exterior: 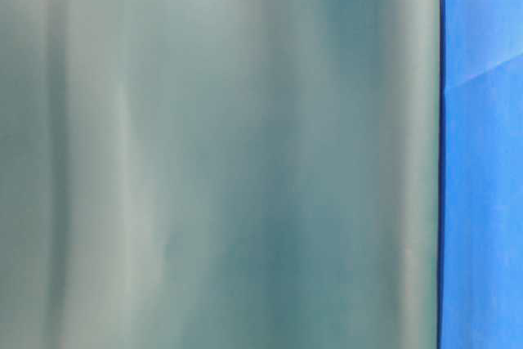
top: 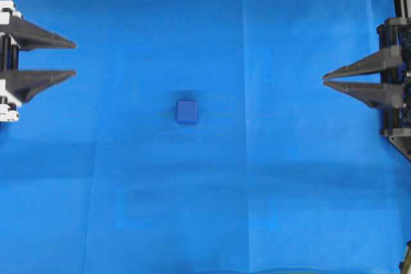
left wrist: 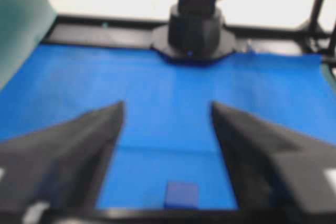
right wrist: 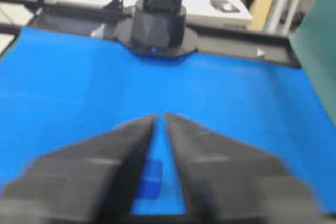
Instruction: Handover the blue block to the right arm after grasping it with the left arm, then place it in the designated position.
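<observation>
Near the middle of the blue cloth [top: 128, 178], a little toward its left edge, the blue block [top: 187, 111] sits alone, touched by nothing. At the left edge the left gripper [top: 74, 59] hangs with fingers spread wide, empty. At the far right edge the right gripper [top: 324, 78] points inward, its tips a narrow gap apart, grasping nothing. Both stay well apart from the block.
</observation>
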Controlling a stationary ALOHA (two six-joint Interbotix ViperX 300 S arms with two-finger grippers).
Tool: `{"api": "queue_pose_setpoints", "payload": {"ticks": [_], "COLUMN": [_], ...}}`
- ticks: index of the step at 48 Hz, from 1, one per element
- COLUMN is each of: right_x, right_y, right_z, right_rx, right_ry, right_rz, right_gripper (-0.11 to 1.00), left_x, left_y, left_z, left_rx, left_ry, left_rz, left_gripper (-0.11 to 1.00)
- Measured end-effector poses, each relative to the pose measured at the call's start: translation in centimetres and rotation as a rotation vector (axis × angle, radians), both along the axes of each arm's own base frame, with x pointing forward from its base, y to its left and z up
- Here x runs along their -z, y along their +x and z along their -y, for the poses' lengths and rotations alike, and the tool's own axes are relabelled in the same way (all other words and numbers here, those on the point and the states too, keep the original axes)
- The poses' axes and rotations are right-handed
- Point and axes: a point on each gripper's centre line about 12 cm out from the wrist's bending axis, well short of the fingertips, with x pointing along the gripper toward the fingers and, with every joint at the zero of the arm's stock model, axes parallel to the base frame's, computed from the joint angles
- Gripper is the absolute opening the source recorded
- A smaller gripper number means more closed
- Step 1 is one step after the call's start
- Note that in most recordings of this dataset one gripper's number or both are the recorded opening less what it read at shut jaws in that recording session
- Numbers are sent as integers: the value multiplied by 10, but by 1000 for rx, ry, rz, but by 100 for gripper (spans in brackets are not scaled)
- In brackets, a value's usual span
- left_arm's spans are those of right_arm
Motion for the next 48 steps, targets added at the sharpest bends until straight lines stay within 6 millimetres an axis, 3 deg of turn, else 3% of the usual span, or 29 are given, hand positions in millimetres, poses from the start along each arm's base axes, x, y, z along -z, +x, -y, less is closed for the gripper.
{"api": "queue_pose_setpoints", "payload": {"ticks": [5,9,12,31,48], "right_x": [0,1,1,2,1], "right_y": [0,0,1,1,1], "right_z": [0,0,0,0,0], "right_rx": [0,0,0,1,1], "right_ry": [1,1,1,3,3], "right_rz": [0,-5,-5,-9,-6], "right_gripper": [69,89,97,98,98], "left_x": [0,0,0,0,-1], "left_y": [0,0,0,2,30], "left_z": [1,1,1,3,6], "left_rx": [4,4,4,16,34], "left_ry": [-11,-14,-12,-17,-6], "left_rz": [1,2,2,-1,-17], "left_gripper": [91,92,92,92,92]}}
